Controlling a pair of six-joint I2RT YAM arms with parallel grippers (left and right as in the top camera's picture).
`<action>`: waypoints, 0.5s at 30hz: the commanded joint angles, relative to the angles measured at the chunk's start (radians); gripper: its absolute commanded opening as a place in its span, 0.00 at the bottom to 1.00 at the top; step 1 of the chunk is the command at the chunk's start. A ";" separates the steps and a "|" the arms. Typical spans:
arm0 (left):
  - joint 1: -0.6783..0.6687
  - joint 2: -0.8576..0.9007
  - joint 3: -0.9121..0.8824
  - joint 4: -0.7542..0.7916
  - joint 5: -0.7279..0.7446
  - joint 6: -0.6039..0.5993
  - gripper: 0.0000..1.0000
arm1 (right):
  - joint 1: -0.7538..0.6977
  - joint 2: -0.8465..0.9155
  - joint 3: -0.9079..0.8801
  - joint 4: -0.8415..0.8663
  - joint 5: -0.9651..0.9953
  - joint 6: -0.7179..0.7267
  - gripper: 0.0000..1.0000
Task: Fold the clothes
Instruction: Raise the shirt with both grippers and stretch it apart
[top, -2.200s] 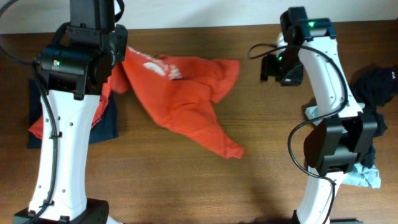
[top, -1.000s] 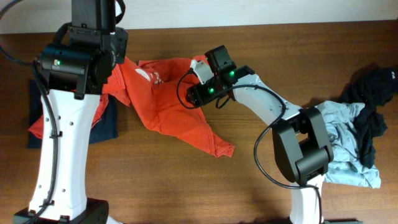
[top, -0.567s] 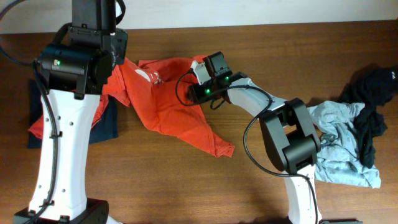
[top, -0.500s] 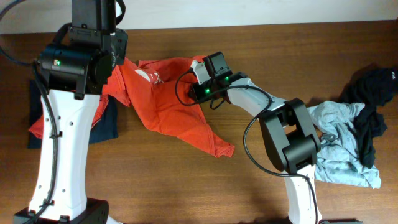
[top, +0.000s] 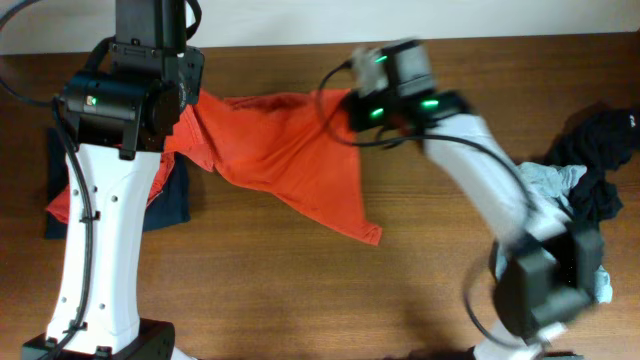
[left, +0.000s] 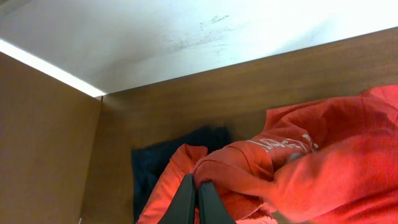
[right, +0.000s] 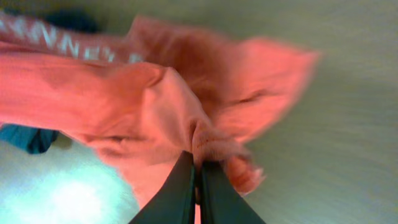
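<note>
Item 1, red-orange T-shirt (top: 290, 160): strung between both grippers across the far half of the table (top: 450, 280), from 10 o'clock to 12 o'clock in the overhead view; lower hem sagging to a point near centre, towards 6 o'clock; white lettering visible in both wrist views, oval print not legible

Item 2, left gripper (left: 198, 186): fingers pressed together on a rolled edge of the T-shirt, at 10 o'clock

Item 3, right gripper (right: 197, 177): fingers pinched tight on a bunched fold of the same shirt, near 12 o'clock; arm blurred overhead, wrist view also smeared

Item 4, navy garment (top: 180, 200): flat at 9 o'clock, partly under the left arm, with a red-orange garment (top: 57, 205) on top of it

Item 5, grey-blue garment (top: 545, 185) and black garment (top: 600, 150): heaped together at 3 o'clock, unsorted

Step in hand, judged: opening the T-shirt out between 2 pinch points, ahead of any fold

Next move, judged: calls for drawing the 2 grips apart until the top edge is taut, then lowering the cloth flat towards 6 o'clock without bunching; risk of thin fabric slipping from either pinch
</note>
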 joint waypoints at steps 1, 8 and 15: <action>0.000 -0.005 0.008 0.002 -0.026 0.014 0.00 | -0.099 -0.182 0.006 -0.056 0.177 -0.018 0.04; 0.000 -0.006 0.008 0.011 -0.114 0.013 0.00 | -0.238 -0.323 0.006 -0.139 0.211 -0.034 0.04; 0.000 -0.047 0.009 0.053 -0.153 -0.006 0.00 | -0.325 -0.357 0.006 -0.171 0.243 -0.063 0.04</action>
